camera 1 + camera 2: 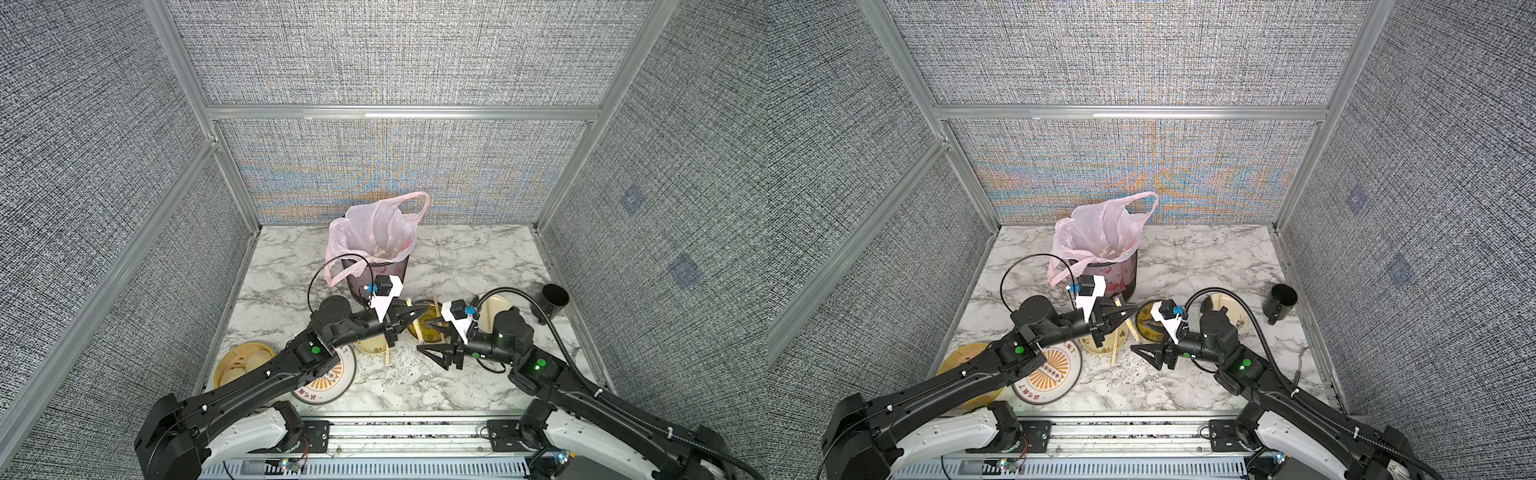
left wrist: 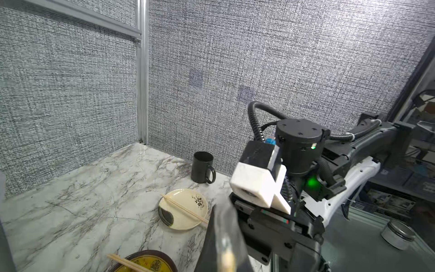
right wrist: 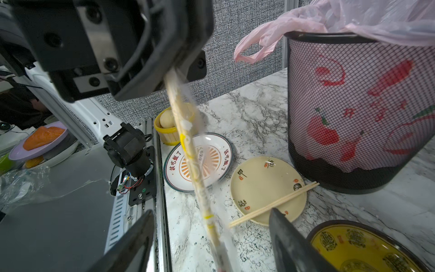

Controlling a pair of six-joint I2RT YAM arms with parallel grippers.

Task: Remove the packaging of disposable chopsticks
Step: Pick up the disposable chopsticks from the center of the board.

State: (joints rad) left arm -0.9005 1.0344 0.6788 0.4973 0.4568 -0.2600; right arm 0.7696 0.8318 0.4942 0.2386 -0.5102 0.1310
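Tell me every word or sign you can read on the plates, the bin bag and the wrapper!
"該吃飯了": printed twice round the white plate with the orange sun.
On the cream plate: small black and red characters, too small to read.
On the yellow bowl: ornate signs, unreadable.
On the pink bag in the mesh bin: red print, blurred.
On the packaging: yellow marks, blurred.

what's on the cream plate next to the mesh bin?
One bare pair of chopsticks lies across the cream plate, ends past the rim. Nothing else lies on it. A finger of the right gripper covers part of its edge.
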